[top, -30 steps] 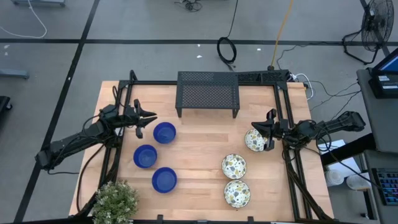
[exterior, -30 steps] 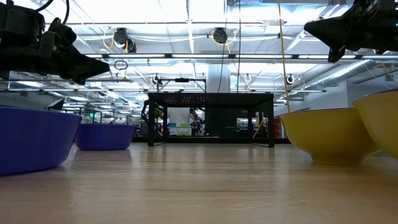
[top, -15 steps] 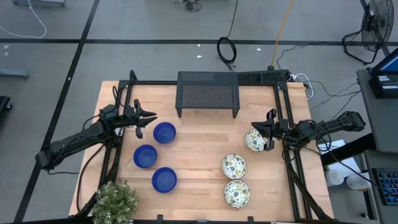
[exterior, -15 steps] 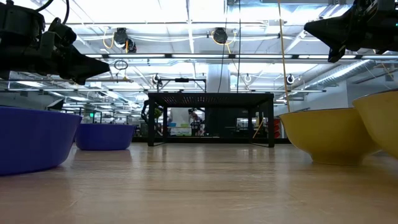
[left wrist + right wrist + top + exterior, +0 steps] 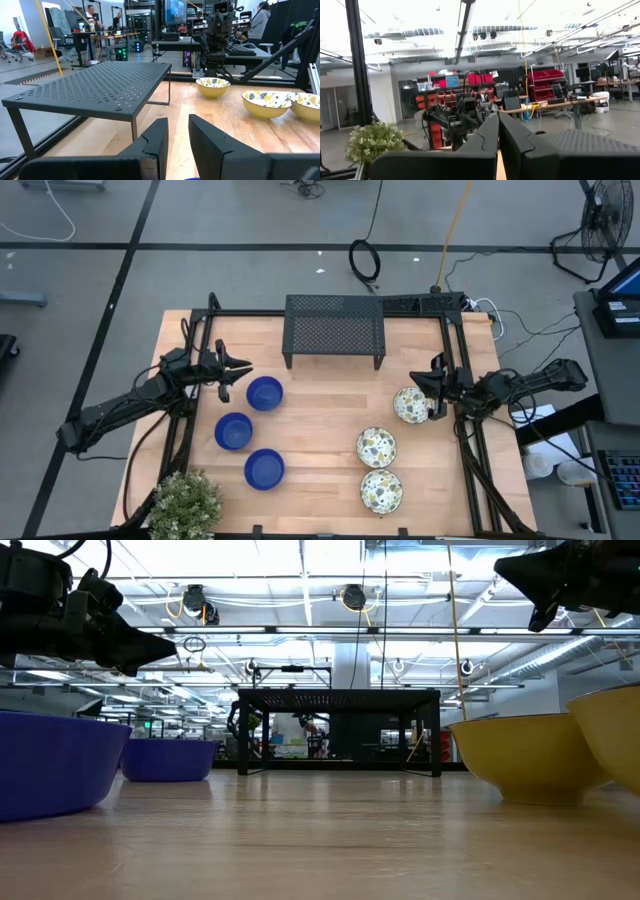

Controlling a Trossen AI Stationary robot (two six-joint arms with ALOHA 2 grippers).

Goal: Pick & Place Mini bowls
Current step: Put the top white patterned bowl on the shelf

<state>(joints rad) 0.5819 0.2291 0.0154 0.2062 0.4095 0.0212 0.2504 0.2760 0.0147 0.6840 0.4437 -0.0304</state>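
Observation:
Three glossy blue mini bowls [image 5: 264, 392], [image 5: 233, 431], [image 5: 264, 468] stand on their bases on the table's left half. Three floral mini bowls [image 5: 408, 405], [image 5: 376, 447], [image 5: 381, 490] stand on the right half; their outsides look yellow in the low view [image 5: 520, 755]. My left gripper [image 5: 240, 369] hovers just left of the farthest blue bowl, its fingers a narrow gap apart [image 5: 178, 137]. My right gripper [image 5: 424, 388] hangs above the right rim of the farthest floral bowl, shut [image 5: 498, 131], clear of it in the low view [image 5: 505, 565].
A black perforated metal rack [image 5: 335, 330] stands at the table's far edge, in the middle. A potted plant [image 5: 185, 505] sits at the near left corner. Black frame rails run along the left and right sides [image 5: 462, 370]. Bare wood lies between the two bowl groups.
My right gripper has risen a little and drawn slightly toward the table's right edge. The bowls and my left arm have kept still.

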